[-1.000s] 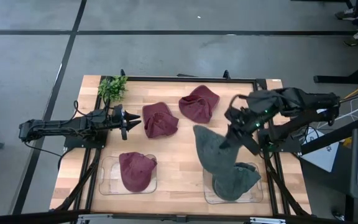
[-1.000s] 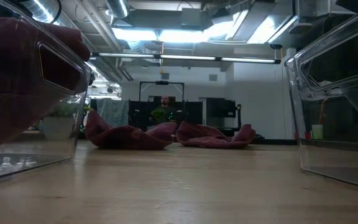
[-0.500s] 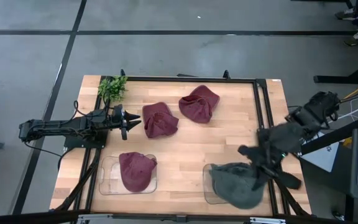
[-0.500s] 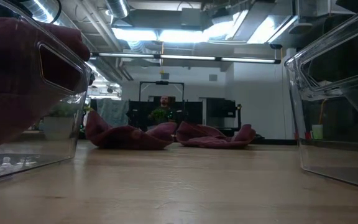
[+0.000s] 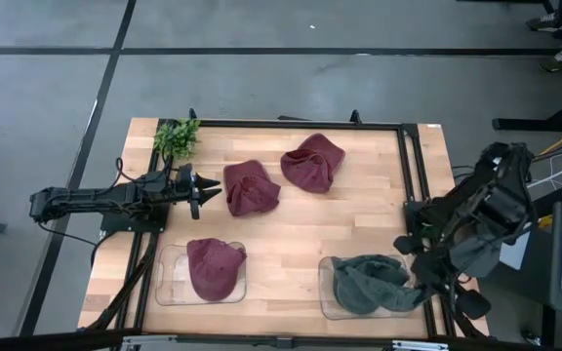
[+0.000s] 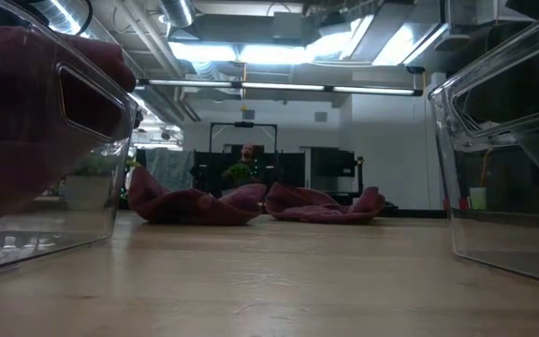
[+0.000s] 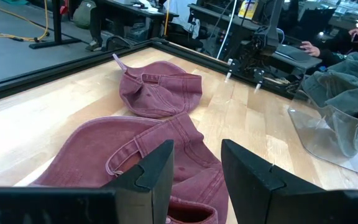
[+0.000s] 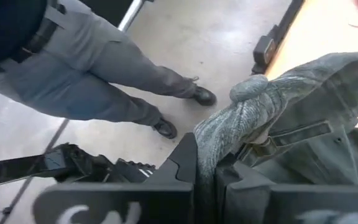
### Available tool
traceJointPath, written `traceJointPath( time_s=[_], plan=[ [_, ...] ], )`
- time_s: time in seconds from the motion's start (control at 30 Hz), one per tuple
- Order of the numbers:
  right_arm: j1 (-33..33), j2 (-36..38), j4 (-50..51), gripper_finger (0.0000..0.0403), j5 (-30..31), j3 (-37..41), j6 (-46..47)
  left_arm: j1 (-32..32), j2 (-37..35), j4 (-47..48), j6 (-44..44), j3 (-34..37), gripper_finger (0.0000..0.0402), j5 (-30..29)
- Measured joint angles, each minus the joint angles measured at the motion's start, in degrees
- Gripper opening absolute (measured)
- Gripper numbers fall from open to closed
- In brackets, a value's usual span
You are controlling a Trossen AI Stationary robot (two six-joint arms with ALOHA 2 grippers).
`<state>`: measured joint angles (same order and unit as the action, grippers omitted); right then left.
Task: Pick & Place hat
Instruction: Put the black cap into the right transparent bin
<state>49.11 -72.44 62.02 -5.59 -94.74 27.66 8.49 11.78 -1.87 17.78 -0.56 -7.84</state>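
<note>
A grey-green hat [image 5: 369,283] lies bunched in the clear bin [image 5: 328,304] at the near right. My right gripper [image 5: 427,291] is at the bin's right side, shut on the hat [image 8: 303,124]. Two maroon hats [image 5: 251,186] [image 5: 312,162] lie crumpled on the table's far half. A third maroon hat [image 5: 213,266] sits in the clear bin [image 5: 167,292] at the near left. My left gripper [image 5: 204,192] is open and empty, level, just left of the nearer loose maroon hat [image 7: 123,155]. My right gripper pinches a bunched fold of the grey-green hat's cloth [image 8: 219,134] between its two shut fingers. It comes at it from the table's right side, slanting down. The rest of the hat lies in the clear bin.
A small green plant [image 5: 177,136] stands at the table's far left corner. A black frame rail [image 5: 413,175] runs along the table's right side. A person's legs [image 8: 104,68] show on the floor beyond the table in the right wrist view. Bare wood [image 5: 291,244] lies between the two bins.
My right gripper has gone from above the table's middle toward the near right corner and down, carrying the grey-green hat. The hat hung long below the fingers then; now it lies bunched in the right bin.
</note>
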Motion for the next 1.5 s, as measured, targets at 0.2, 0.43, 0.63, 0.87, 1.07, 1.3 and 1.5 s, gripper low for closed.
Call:
traceJointPath(
  time_s=[0.2, 0.43, 0.63, 0.87, 1.07, 1.3, 1.5],
  plan=[
    [2.24, 0.04, -2.45, 0.0006, 1.06, 2.87, -0.31, 0.00, -0.01, 0.00, 0.00, 0.00, 0.0130, 0.00],
    [3.40, 0.04, -8.77, 0.0006, 1.90, 3.20, -4.53, 0.00, 0.00, 0.00, 0.01, 0.00, 0.0130, -0.01],
    [3.40, 0.04, -6.32, 0.0006, 6.84, 3.59, -6.04, 0.00, -0.01, 0.00, 0.02, 0.00, 0.0130, 0.00],
    [3.38, 0.05, -8.96, 0.0006, 7.09, 8.56, -7.19, 0.00, -0.01, 0.00, 0.02, -0.01, 0.0130, 0.00],
    [3.16, 0.58, -14.24, 0.0006, 7.23, 10.76, -9.27, 0.02, 0.01, 0.00, 0.00, -0.01, 0.0130, -0.01],
    [2.35, 0.65, -14.32, 0.0006, 11.60, 10.78, -10.73, 0.00, 0.00, 0.00, 0.00, 0.00, 0.0130, -0.02],
    [2.34, 0.34, -12.33, 0.0006, 14.03, 11.34, -11.58, 0.01, 0.00, 0.00, 0.00, -0.01, 0.0130, -0.01]
  ],
)
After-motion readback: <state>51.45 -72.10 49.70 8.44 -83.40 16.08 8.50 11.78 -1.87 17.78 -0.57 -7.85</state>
